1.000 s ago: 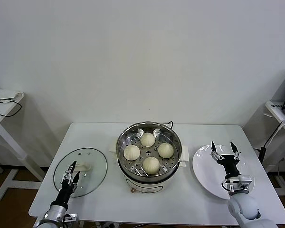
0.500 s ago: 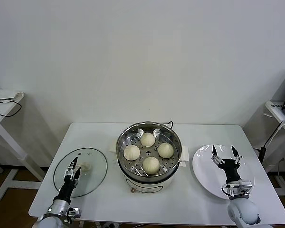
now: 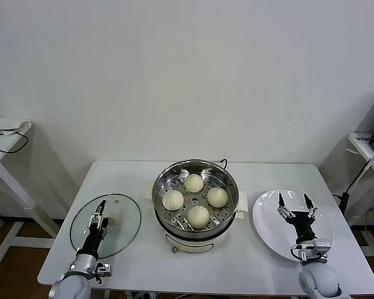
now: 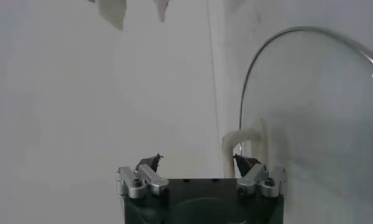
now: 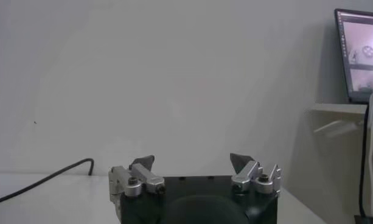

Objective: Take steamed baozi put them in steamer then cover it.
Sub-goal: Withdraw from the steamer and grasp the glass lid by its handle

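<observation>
The steamer [image 3: 164, 184] stands in the middle of the table, uncovered. Four steamed baozi lie on its perforated tray, one at the back [image 3: 194, 182], one to the left [image 3: 172, 199], one to the right [image 3: 217, 197] and one in front [image 3: 199, 216]. The cover [image 3: 121, 215] lies flat on the table left of the steamer, its cream handle [image 4: 242, 141] just beyond one fingertip. My left gripper [image 3: 100, 209] [image 4: 198, 161] hovers open over the cover with nothing between its fingers. Over the plate, my right gripper [image 3: 293, 199] [image 5: 192, 162] is open and holds nothing.
A flat white plate [image 3: 267, 218] lies right of the steamer, bare. A black cable [image 3: 223, 163] leaves the steamer's back. Side tables stand off both ends of the white table [image 3: 131, 174], the right one with a laptop [image 5: 358, 53].
The left arm has moved a little away from the table's front edge. The left gripper has turned to point straighter ahead over the cover; the right gripper has sunk a little over the plate.
</observation>
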Robot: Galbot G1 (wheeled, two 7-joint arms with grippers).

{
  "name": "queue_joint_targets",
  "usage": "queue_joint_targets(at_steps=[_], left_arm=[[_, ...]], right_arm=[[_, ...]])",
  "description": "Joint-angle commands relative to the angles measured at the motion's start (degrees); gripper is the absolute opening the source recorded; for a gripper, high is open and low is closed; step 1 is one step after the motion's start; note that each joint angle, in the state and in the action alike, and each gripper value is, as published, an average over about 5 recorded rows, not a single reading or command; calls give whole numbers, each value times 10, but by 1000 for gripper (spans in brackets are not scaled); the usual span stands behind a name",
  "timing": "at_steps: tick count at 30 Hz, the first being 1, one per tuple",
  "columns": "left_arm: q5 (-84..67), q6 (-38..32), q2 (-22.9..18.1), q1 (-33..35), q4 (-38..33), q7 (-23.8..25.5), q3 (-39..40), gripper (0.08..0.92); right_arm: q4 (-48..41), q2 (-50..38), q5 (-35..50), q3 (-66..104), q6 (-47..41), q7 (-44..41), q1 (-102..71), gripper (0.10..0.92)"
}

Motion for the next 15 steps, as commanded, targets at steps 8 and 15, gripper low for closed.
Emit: queue_joint_targets(at_steps=[8,15], left_arm=[[11,21,-2,-37,45,10,3,808],[10,26,0,-42,59,27,7,640]], right_arm=[[4,2,-4,5,2,0,-2,823],[9,1,-4,4,2,2,2,823]])
